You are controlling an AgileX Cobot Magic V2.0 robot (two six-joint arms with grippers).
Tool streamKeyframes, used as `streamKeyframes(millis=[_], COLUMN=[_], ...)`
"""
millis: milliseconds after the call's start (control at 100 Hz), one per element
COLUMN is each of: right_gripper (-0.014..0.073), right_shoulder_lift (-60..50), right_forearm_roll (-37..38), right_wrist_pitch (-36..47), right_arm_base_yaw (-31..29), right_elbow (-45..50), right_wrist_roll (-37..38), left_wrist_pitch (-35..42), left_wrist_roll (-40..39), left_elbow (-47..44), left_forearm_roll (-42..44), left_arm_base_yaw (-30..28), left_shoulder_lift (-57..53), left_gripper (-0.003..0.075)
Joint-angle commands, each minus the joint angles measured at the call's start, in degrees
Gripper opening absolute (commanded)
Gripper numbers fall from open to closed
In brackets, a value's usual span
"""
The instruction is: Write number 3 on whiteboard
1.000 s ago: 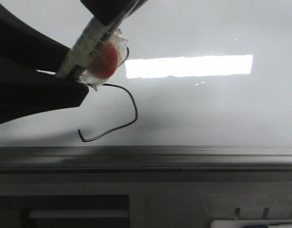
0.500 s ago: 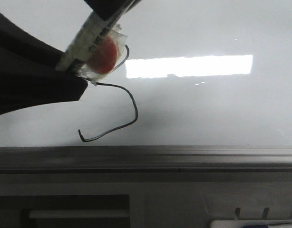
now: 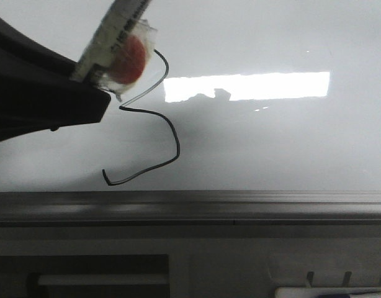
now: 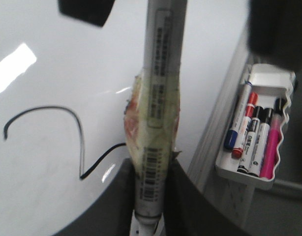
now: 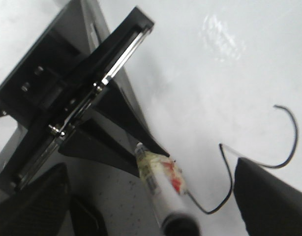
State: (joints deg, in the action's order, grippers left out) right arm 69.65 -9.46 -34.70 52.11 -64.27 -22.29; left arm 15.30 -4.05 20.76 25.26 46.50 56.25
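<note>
The whiteboard (image 3: 271, 143) fills the front view. On it is a thin black line, the number 3 (image 3: 178, 146), with an upper curve and a larger lower curve ending in a small hook. My left gripper (image 3: 85, 84) is shut on a white marker (image 3: 113, 43) wrapped in clear tape with a red patch, at the line's upper left. In the left wrist view the fingers (image 4: 150, 196) clamp the marker (image 4: 161, 98) beside the line (image 4: 83, 147). My right gripper (image 5: 148, 169) is open and empty, above the board, facing the marker (image 5: 163, 189). The marker's tip is out of view.
A grey metal rail (image 3: 240, 208) runs along the board's near edge. A white tray (image 4: 239, 177) with several coloured markers (image 4: 252, 132) sits on the near side of the rail. A bright rectangular reflection (image 3: 252, 87) lies on the board.
My left gripper and the marker have moved up and to the left, away from the rail. More of the 3's upper curve now shows below the marker.
</note>
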Motion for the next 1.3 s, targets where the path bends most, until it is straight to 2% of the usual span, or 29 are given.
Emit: streamKeyframes(millis=[0, 70, 170, 350, 510, 640, 830, 1290], right_gripper=[0.0582, 0.0542, 0.0511, 0.0508, 0.0508, 0.0508, 0.0508, 0.0508], right_shoulder_lift=[-3.3, -5.02, -7.0, -8.04, -7.92, -7.92, -7.92, -7.92], right_forearm_roll=[-0.35, -0.35, -0.35, -0.35, -0.35, -0.35, -0.35, -0.35], right_wrist_pitch=[7.57, 8.41, 8.38, 8.12, 6.3, 5.52, 5.44, 5.44], right_arm_base_yaw=[-1.41, -2.39, -3.54, -3.98, -3.98, -3.98, -3.98, -3.98], right_elbow=[-1.75, -1.75, -1.75, -1.75, -1.75, -1.75, -1.75, -1.75], right_wrist_roll=[-0.04, -0.04, -0.04, -0.04, -0.04, -0.04, -0.04, -0.04], left_wrist_pitch=[-0.66, -2.94, -2.67, -3.61, -3.76, -6.05, -11.7, -11.59], left_wrist_roll=[-2.08, -1.96, -2.06, -2.06, -2.06, -2.06, -1.96, -1.96], left_elbow=[1.62, 1.62, 1.62, 1.62, 1.62, 1.62, 1.62, 1.62], left_forearm_roll=[-18.97, -31.91, -38.49, -53.33, -55.41, -56.22, -52.89, -49.97], left_arm_base_yaw=[0.11, -0.12, -0.93, -1.18, -2.03, -6.06, -10.61, -10.89], left_shoulder_lift=[-0.46, -0.46, -0.46, -0.36, -0.36, -0.36, -0.36, -0.36], left_gripper=[-0.0021, -0.0021, -0.0021, -0.0021, -0.0021, -0.0021, -0.0021, -0.002])
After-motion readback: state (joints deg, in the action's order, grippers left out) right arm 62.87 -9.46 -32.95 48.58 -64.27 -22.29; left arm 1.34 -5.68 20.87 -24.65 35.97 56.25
